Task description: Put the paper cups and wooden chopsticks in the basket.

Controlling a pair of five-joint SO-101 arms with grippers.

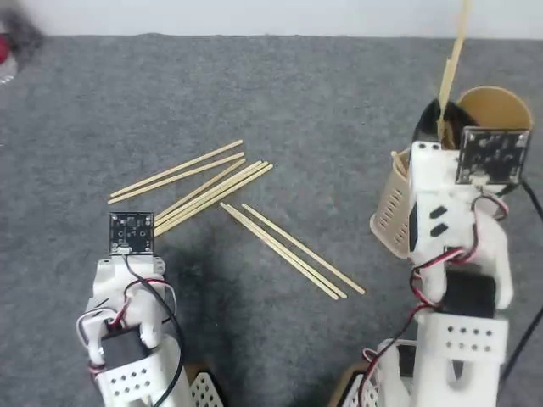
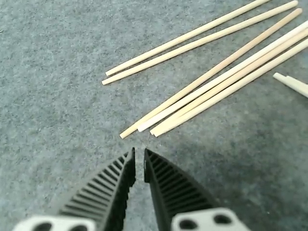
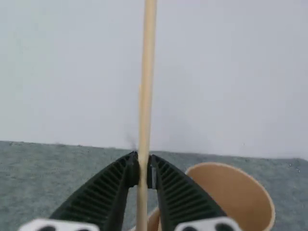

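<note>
Right wrist view: the right gripper (image 3: 142, 166) pinches two wooden chopsticks (image 3: 147, 72) upright; better to lower them straight into the basket (image 1: 390, 208) before letting go.

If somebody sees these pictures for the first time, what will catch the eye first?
First, the right gripper pinching two chopsticks upright over the basket and a cup, on the right. Then the loose chopsticks scattered on the grey mat in the middle, with the left gripper just short of their near ends.
</note>
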